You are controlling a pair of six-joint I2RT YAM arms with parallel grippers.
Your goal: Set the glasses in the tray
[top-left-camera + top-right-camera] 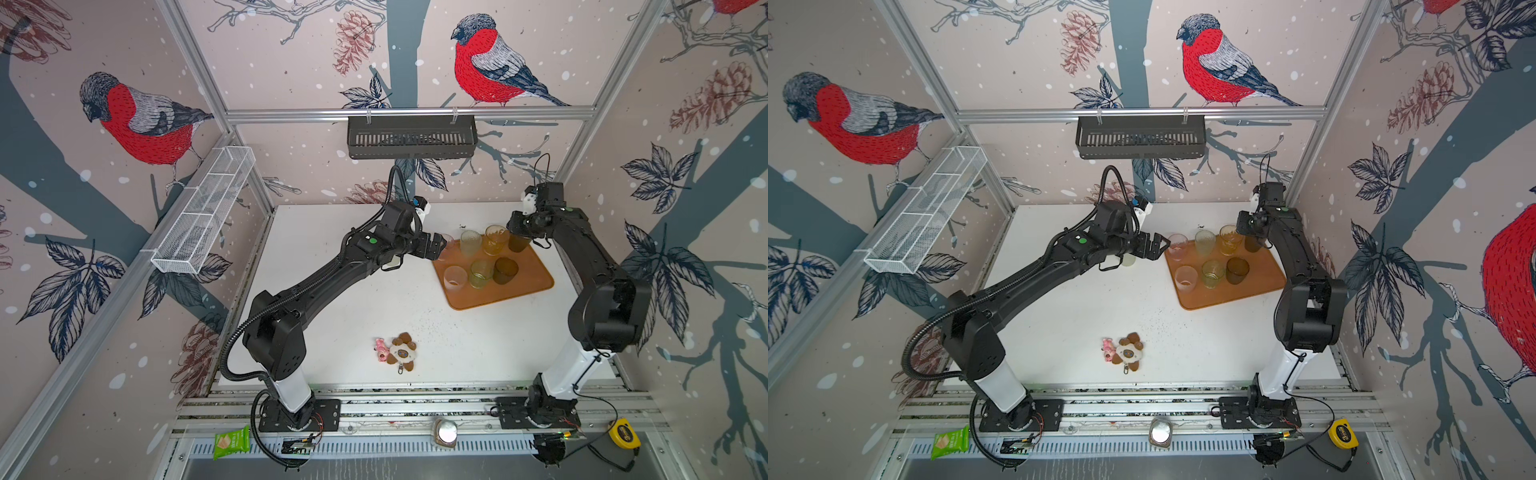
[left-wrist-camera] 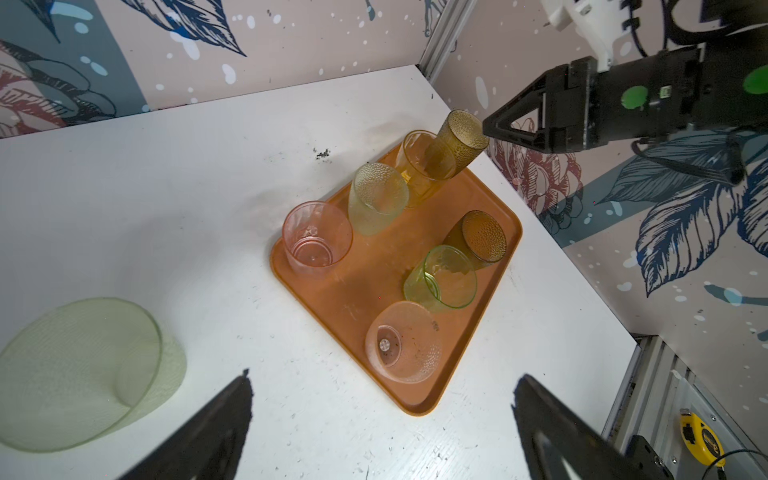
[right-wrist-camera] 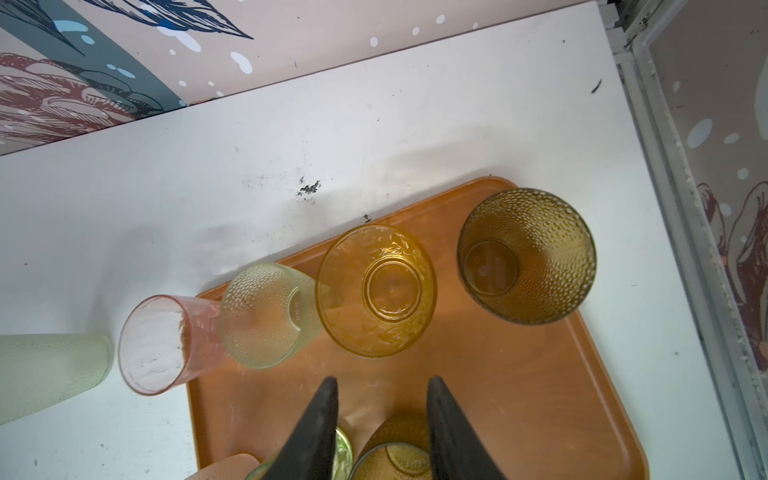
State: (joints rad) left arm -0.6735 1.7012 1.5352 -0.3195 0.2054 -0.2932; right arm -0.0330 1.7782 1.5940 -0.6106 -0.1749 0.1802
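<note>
Seven glasses (image 2: pixel 318 239) on the tray (image 2: pixel 365 270), green tumbler (image 2: pixel 83 374) beside it; left gripper (image 1: pixel 1158 246) agape, right gripper (image 3: pixel 382 380) apparently ajar.

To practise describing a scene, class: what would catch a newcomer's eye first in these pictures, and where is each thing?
First, the orange-brown tray at the back right of the white table, crowded with seven tinted tumblers. One pale green tumbler is off it, on the table to its left. Big red-breasted birds cover the walls.
</note>
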